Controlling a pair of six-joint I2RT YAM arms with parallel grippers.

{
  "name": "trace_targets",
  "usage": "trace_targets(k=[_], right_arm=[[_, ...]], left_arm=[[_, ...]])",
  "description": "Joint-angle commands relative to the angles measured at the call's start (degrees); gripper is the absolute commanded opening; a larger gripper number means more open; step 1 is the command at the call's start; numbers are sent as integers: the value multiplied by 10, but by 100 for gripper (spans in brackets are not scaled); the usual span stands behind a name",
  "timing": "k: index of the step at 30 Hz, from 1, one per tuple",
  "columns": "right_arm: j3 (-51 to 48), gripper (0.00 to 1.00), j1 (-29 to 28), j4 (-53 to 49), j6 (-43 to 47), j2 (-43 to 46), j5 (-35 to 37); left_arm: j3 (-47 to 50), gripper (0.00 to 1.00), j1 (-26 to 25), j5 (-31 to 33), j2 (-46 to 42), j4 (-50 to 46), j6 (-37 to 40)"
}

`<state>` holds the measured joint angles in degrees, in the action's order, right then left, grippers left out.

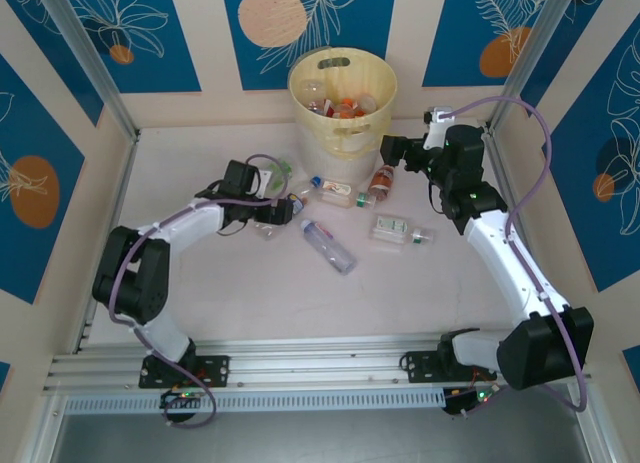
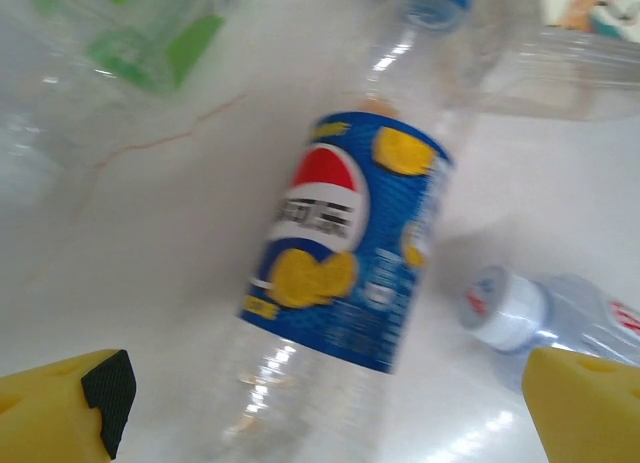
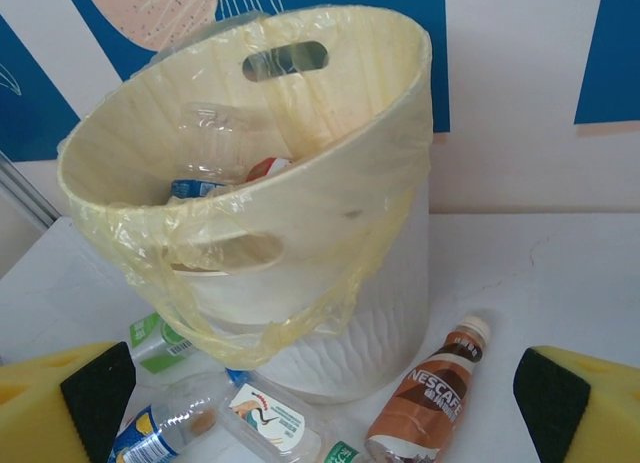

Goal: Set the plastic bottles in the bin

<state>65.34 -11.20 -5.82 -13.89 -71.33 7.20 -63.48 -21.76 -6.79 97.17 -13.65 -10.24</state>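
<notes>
By bin (image 3: 330, 193), Nescafe btl (image 3: 430, 403), Pepsi-logo btl (image 2: 345, 263)

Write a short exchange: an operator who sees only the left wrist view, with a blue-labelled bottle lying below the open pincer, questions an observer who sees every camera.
Operator: Where is the bin?
Observer: The bin stands at the far wall, roughly midway between the two arms.
Operator: Is it empty?
Observer: No, several bottles lie inside it.
</notes>
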Motion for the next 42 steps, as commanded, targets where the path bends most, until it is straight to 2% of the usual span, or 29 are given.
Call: trace_targets(k=[1,12,18,22,30,42], right_arm=[[18,99,3,2,-12,-2,-10],[11,99,7,-25,-5,10,8],[10,100,11,-23,-4,10,6],[9,100,14,-27,-4,8,6],[8,100,18,-29,-5,6,7],[-2,100,20,-6,-7,4,-15]], left_arm=[[-46,100,-12,75,40,-37,40],[-117,99,-74,128,133,-49,100],[-162,84,-79,171,194,-86,93],[-164,80,-80,170,201,-79,91],[-160,63,-80,160,173,-85,92],[-82,52,-80,138,49,-51,74]])
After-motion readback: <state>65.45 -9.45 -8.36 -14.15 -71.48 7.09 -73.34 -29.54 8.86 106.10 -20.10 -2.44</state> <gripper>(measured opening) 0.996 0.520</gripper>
